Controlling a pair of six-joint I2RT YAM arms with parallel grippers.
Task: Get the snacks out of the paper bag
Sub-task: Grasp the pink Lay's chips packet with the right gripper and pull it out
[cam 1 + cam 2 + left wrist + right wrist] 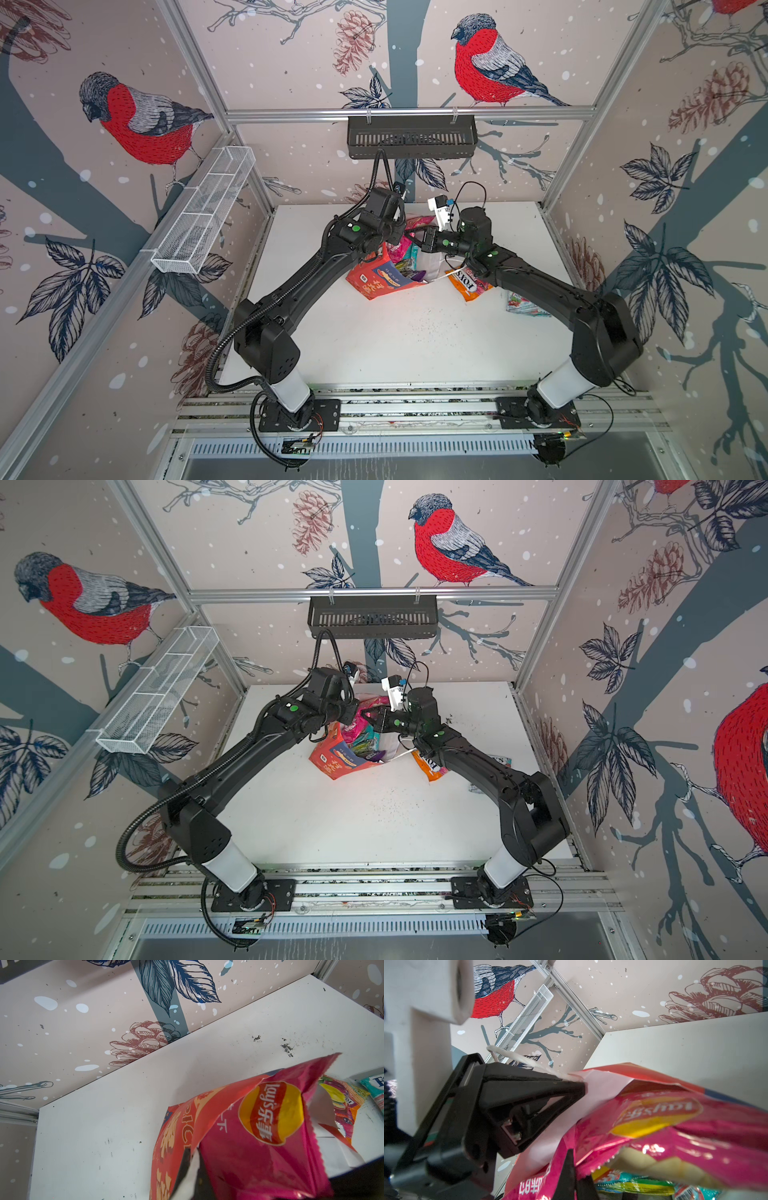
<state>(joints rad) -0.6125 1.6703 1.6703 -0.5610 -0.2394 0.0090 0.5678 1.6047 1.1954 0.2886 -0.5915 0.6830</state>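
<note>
The red paper bag [376, 278] stands tilted at the middle of the table, its mouth open and several snacks showing inside, among them a purple pack [415, 275]. My left gripper [194, 1169] is shut on the bag's rim near its white cord handle [517, 1056]. My right gripper [575, 1180] is shut on the edge of the pink chip bag [270, 1126], which sticks out of the bag's mouth [419, 222]. An orange FOX'S pack [467, 284] lies on the table right of the bag. Another pack [519, 305] lies partly under my right arm.
A black basket [411, 137] hangs on the back wall and a white wire basket [203, 216] on the left wall. The white table [395, 340] is walled on three sides. Both forearms meet over the bag.
</note>
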